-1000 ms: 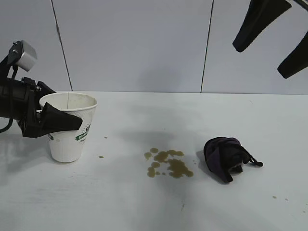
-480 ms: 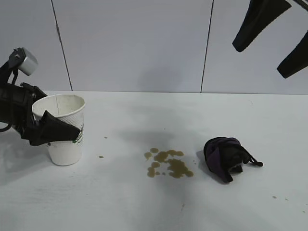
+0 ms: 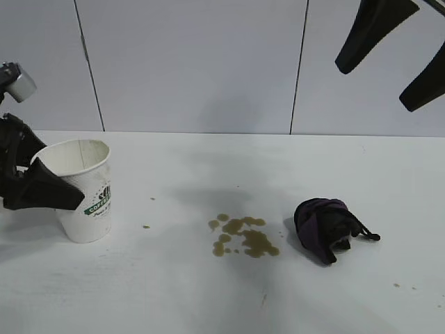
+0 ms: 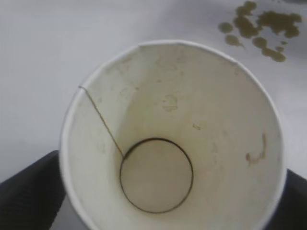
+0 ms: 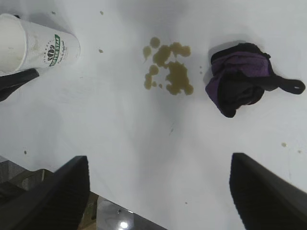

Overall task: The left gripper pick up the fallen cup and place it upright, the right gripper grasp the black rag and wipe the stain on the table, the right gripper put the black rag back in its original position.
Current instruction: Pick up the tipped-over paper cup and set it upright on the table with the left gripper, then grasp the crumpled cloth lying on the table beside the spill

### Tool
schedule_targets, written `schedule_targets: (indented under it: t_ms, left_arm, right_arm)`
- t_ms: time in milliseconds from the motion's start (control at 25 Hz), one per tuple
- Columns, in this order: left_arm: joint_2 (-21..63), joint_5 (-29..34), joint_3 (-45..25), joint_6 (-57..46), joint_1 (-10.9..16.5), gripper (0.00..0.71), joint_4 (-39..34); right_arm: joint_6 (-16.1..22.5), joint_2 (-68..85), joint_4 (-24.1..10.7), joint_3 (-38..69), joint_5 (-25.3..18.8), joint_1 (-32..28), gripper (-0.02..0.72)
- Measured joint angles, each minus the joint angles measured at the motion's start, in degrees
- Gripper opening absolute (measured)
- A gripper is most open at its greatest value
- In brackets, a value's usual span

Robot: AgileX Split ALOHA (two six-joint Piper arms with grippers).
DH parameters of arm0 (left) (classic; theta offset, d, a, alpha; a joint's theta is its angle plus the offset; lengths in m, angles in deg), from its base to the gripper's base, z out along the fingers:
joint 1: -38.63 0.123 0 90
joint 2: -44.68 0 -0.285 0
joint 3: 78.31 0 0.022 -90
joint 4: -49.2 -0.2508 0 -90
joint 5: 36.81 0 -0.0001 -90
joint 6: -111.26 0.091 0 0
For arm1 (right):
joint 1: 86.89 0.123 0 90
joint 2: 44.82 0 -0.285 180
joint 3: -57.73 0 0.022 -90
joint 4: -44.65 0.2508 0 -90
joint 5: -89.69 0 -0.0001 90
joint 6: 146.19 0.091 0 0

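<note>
The white cup (image 3: 94,188) stands upright at the left of the table (image 3: 208,299), its green logo band facing front. My left gripper (image 3: 73,191) is closed round it near the rim, one finger across its front. From the left wrist I look into the empty cup (image 4: 158,143), with black fingers (image 4: 24,196) on either side. The brownish stain (image 3: 243,236) lies mid-table. Just right of it sits the black rag (image 3: 323,228) with purple folds. My right gripper (image 3: 375,89) hangs high at upper right, open and empty, above the stain (image 5: 168,72) and rag (image 5: 237,86).
Grey wall panels rise behind the table. A few tiny brown specks (image 3: 146,226) dot the white top between cup and stain. The right wrist view shows the table's edge (image 5: 110,211) beneath my right gripper (image 5: 158,163).
My left gripper and the cup have shifted left along the table. The right gripper, rag and stain have not moved.
</note>
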Motion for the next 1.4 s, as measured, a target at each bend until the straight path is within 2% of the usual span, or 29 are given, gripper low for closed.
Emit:
schedule_targets:
  t_ms: [160,400,480,560,720,840,920,1080,1200,1400]
  left_arm:
    - [4.61,-6.73,0.0,-21.98,0.0,0.693,-14.65]
    - [17.84,-14.38,-0.06,-56.87,0.11,0.626,-46.52]
    - [23.13,-18.44,-0.23,-66.22,0.95,0.586,-56.27]
    - [28.02,-25.21,-0.35,-73.0,3.48,0.529,-61.1]
    - [38.34,-37.64,-0.35,-82.02,10.0,0.451,-62.48]
    - [46.5,-40.32,-0.35,-86.09,13.55,0.428,-60.76]
    - [52.33,-40.2,-0.35,-87.17,14.9,0.423,-58.99]
    - [65.68,-35.56,-0.35,-87.7,15.28,0.421,-56.25]
    - [76.69,-29.27,-0.35,-87.75,15.28,0.42,-54.54]
    - [90.63,-12.95,0.25,-87.75,15.32,0.418,-54.01]
  right_arm:
    - [0.0,0.0,0.0,0.0,0.02,0.0,0.557]
    - [0.0,0.0,0.0,0.0,0.02,0.0,0.557]
    - [0.0,0.0,0.0,0.0,0.02,0.0,0.557]
    - [0.0,0.0,0.0,0.0,0.06,0.0,0.557]
    - [-0.51,0.0,0.0,0.0,0.12,0.0,0.557]
    - [-0.76,0.0,0.0,0.0,0.12,0.0,0.557]
    - [-0.95,0.0,0.0,0.0,0.14,0.0,0.557]
    - [-1.36,0.0,0.0,0.0,0.19,0.0,0.557]
    - [-1.8,0.0,0.0,0.0,0.19,0.0,0.557]
    - [-1.97,0.0,0.0,0.0,0.19,0.0,0.557]
